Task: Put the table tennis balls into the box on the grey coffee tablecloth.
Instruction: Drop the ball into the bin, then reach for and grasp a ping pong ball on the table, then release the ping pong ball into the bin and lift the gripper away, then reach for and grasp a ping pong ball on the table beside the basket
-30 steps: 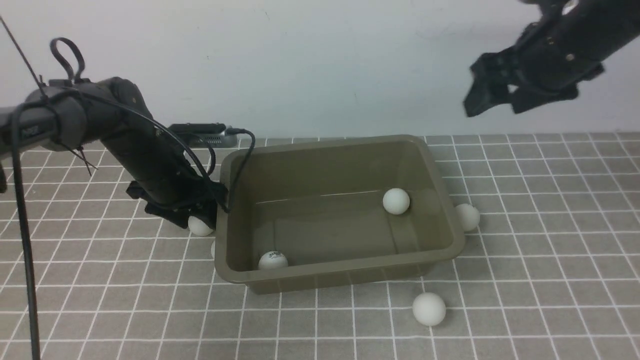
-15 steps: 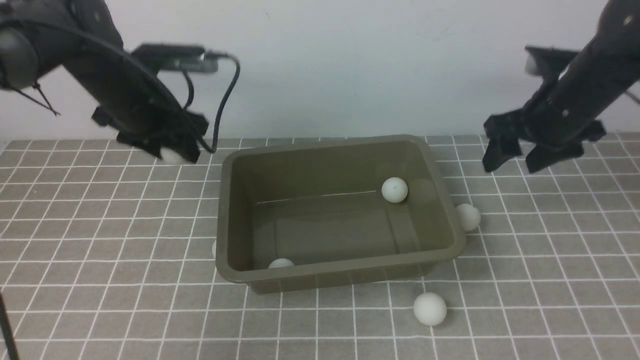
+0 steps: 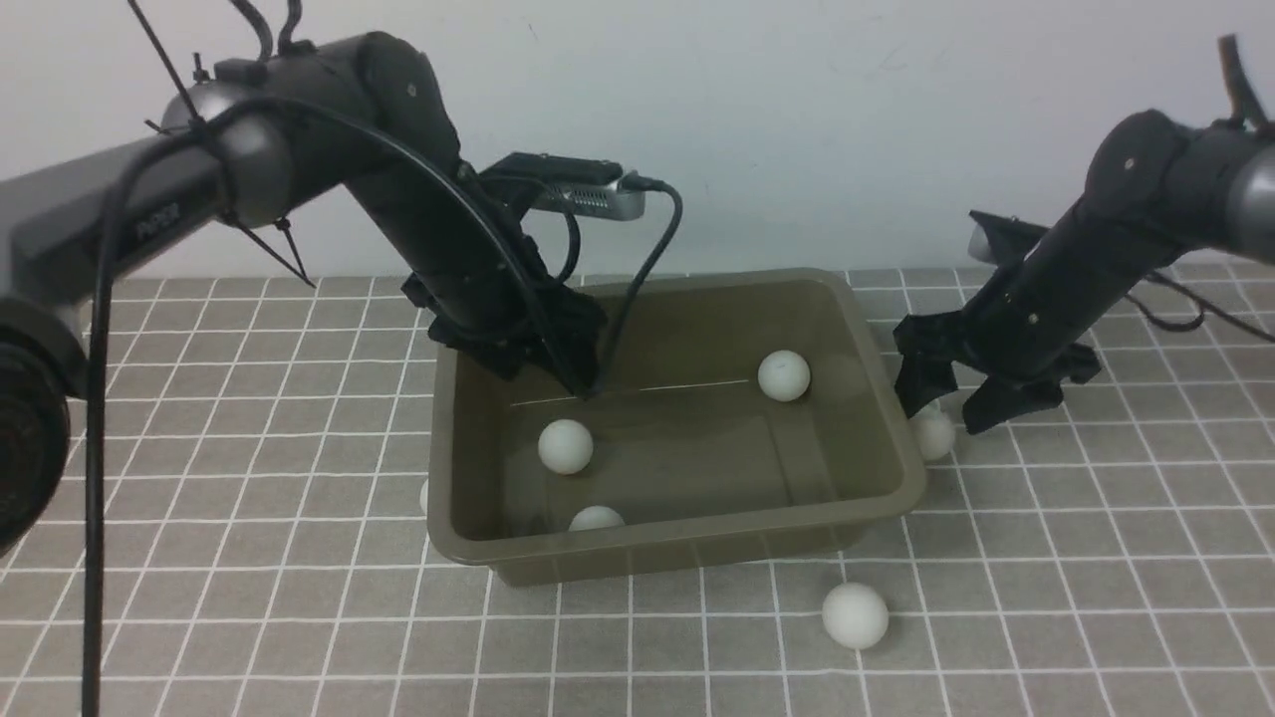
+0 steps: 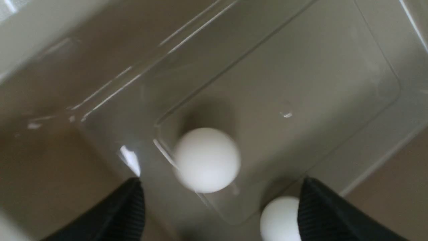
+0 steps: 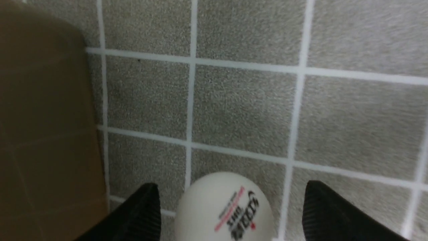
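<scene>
Olive-green plastic box (image 3: pixel 687 553) sits open side up in the middle of the grey coffee tablecloth (image 3: pixel 249 558). Its long axis runs left to right in the front view, twisted a bit so the right end is further back. Three of the table tennis balls are inside: one (image 3: pixel 565 446) near the left end, one (image 3: pixel 596 518) against the near wall and half hidden by the rim, and one (image 3: pixel 784 375) toward the far right corner. Outside, one ball (image 3: pixel 855 615) lies on the cloth in front of the box, one (image 3: pixel 936 438) is just beside the right rim, and a sliver of white (image 3: pixel 425 495) peeks out by the left wall, can't tell more than that. Now the left gripper (image 3: pixel 558 363) hangs over the far left part of the box. The front view doesn't show its jaws well, but the left wrist view does: both fingers (image 4: pixel 123 211) spread wide with nothing gripped, a blurry ball (image 4: pixel 206 160) beyond them and another (image 4: pixel 279 219) partly behind one finger. Over on the other side the right gripper (image 3: pixel 941 408) is low over the ball by the right rim. The right wrist view has its fingers (image 5: pixel 140 214) apart on either side of that ball (image 5: pixel 227 207), not touching it. That view also shows dark and red print on the ball, which the front view misses, though it's too blurry for me to read. Same for the pale lettering on the left arm (image 3: pixel 159 221), too small.
</scene>
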